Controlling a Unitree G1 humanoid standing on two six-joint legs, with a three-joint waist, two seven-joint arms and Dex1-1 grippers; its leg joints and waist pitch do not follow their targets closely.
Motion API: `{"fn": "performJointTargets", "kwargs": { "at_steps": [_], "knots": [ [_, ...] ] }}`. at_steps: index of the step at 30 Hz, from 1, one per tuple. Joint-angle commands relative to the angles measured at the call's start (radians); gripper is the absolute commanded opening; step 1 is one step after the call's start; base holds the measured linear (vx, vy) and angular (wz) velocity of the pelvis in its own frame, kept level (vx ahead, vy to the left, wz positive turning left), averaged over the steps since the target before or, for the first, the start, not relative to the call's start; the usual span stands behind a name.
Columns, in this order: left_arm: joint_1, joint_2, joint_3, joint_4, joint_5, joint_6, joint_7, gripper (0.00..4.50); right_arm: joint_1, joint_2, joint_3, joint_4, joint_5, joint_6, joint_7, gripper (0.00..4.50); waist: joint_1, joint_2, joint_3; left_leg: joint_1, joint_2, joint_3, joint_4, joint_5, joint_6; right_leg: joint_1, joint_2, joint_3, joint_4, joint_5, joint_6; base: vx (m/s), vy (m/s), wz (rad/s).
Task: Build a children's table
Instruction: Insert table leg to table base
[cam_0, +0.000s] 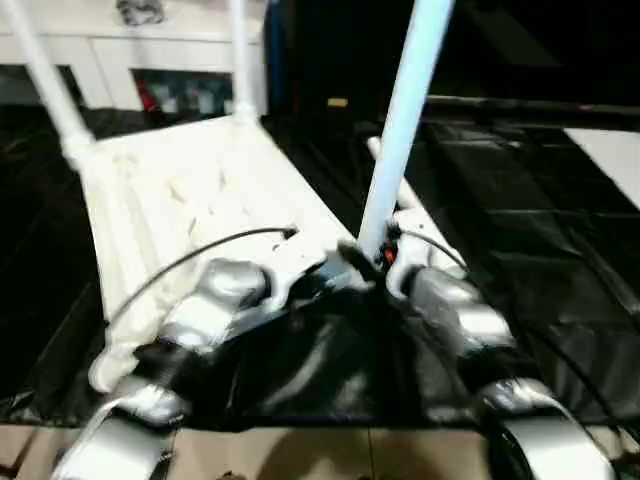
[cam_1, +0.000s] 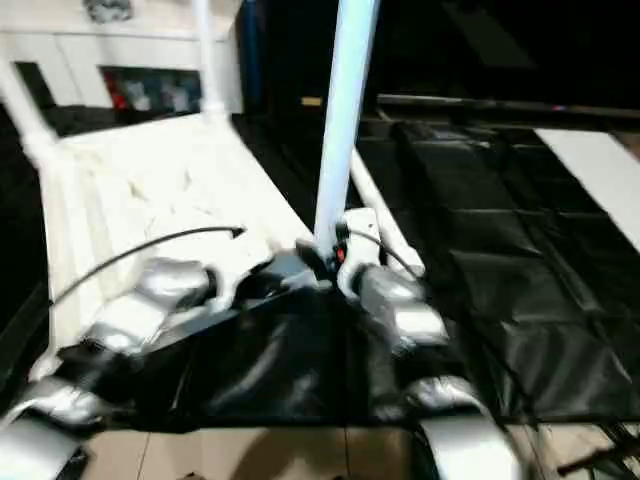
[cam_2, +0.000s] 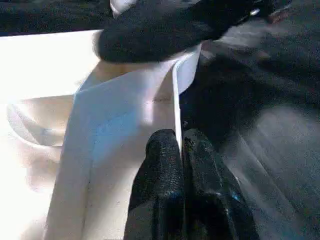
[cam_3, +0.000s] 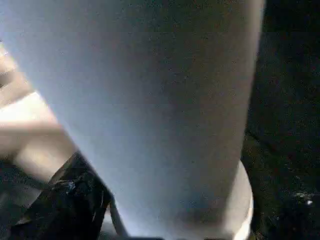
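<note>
Silver forearms sit nearest, both converging on the near right corner of the tabletop (cam_0: 190, 190). Left claw (cam_2: 181, 145) is pinched closed, fingertips together on the thin upright edge of the top's rim wall, right at that corner; edge runs between the two black pads (cam_2: 162, 150). Right claw (cam_0: 372, 258) is at the base of the near leg (cam_0: 405, 110); I cannot tell from here whether its fingers are clamping the tube or standing off it. In my right wrist view the leg (cam_3: 150, 110) is very close, a smooth white tapered tube seated in a round socket collar (cam_3: 244, 200). Top lies upside down on a black sheet (cam_0: 560, 260), ribbed underside up, white plastic, long axis running near to far. Two more legs stand upright in the far corner sockets: far left leg (cam_0: 45, 75) and far right leg (cam_0: 240, 55). A fourth white tube (cam_1: 380, 215) lies flat on the sheet just right of the top, alongside its right edge. Near left corner socket (cam_0: 100, 372) looks empty. Open room: wide stretch of glossy, creased black sheet to the right, with a flat white board (cam_0: 610, 155) at far right, well apart. Tiled floor strip (cam_0: 300, 455) at the near edge. White cabinet (cam_0: 150, 60) with dark glass fronts is behind the far end.
</note>
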Motion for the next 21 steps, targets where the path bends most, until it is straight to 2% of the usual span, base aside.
{"fn": "performJointTargets", "kwargs": {
  "at_steps": [1,3,5,7,10,14,16,21],
  "knots": [
    [-0.01,0.003,-0.031,-0.045,-0.034,-0.065,-0.092,0.0,0.017,-0.034,0.063,-0.068,-0.004,0.014,0.14,3.53,0.006,0.005,-0.066,0.006,0.015,0.015,-0.058,-0.223,0.052,0.047,-0.049,0.039,-0.055,-0.197,-0.209,0.061,-0.009,0.08],
    [-0.005,0.029,-0.036,-0.049,-0.048,-0.08,-0.155,0.0,0.038,-0.084,0.092,-0.108,-0.008,0.015,0.227,3.53,0.014,0.006,-0.069,-0.001,0.015,0.015,-0.056,-0.178,0.06,0.057,-0.049,0.038,-0.042,-0.136,-0.227,0.0,0.0,0.0],
    [-0.005,0.055,-0.041,-0.056,-0.064,-0.08,-0.217,0.0,0.06,-0.14,0.126,-0.16,-0.001,0.028,0.332,3.53,0.027,0.007,-0.068,0.004,0.018,0.021,-0.052,-0.155,0.07,0.054,-0.045,0.039,-0.036,-0.084,-0.24,0.0,0.0,0.0],
    [-0.005,0.06,-0.042,-0.055,-0.068,-0.085,-0.232,0.0,0.064,-0.154,0.134,-0.17,0.0,0.031,0.353,3.53,0.032,0.006,-0.068,0.001,0.019,0.022,-0.052,-0.148,0.072,0.056,-0.046,0.038,-0.033,-0.078,-0.247,0.0,0.0,0.0],
    [-0.013,0.085,-0.049,-0.058,-0.073,-0.08,-0.281,0.0,0.092,-0.228,0.187,-0.235,-0.006,0.054,0.471,3.53,0.044,0.006,-0.063,0.008,0.022,0.025,-0.055,-0.203,0.054,0.051,-0.051,0.04,-0.044,-0.176,-0.227,0.0,0.0,0.0],
    [-0.014,0.092,-0.053,-0.066,-0.085,-0.076,-0.323,0.0,0.105,-0.25,0.208,-0.271,0.001,0.083,0.516,3.53,0.047,0.003,-0.06,0.006,0.022,0.023,-0.058,-0.235,0.035,0.05,-0.053,0.041,-0.052,-0.255,-0.204,0.0,0.0,0.0],
    [-0.015,0.095,-0.056,-0.064,-0.086,-0.08,-0.333,0.0,0.109,-0.253,0.213,-0.285,0.005,0.09,0.526,3.29,0.047,0.0,-0.06,0.006,0.022,0.022,-0.058,-0.243,0.028,0.049,-0.055,0.041,-0.055,-0.293,-0.186,0.0,0.0,0.0],
    [-0.014,0.097,-0.053,-0.058,-0.083,-0.085,-0.335,0.0,0.117,-0.242,0.22,-0.305,0.013,0.104,0.53,2.9,0.047,0.0,-0.058,0.004,0.02,0.021,-0.058,-0.249,0.021,0.046,-0.055,0.042,-0.058,-0.331,-0.172,0.0,0.0,0.0]
  ]
}}
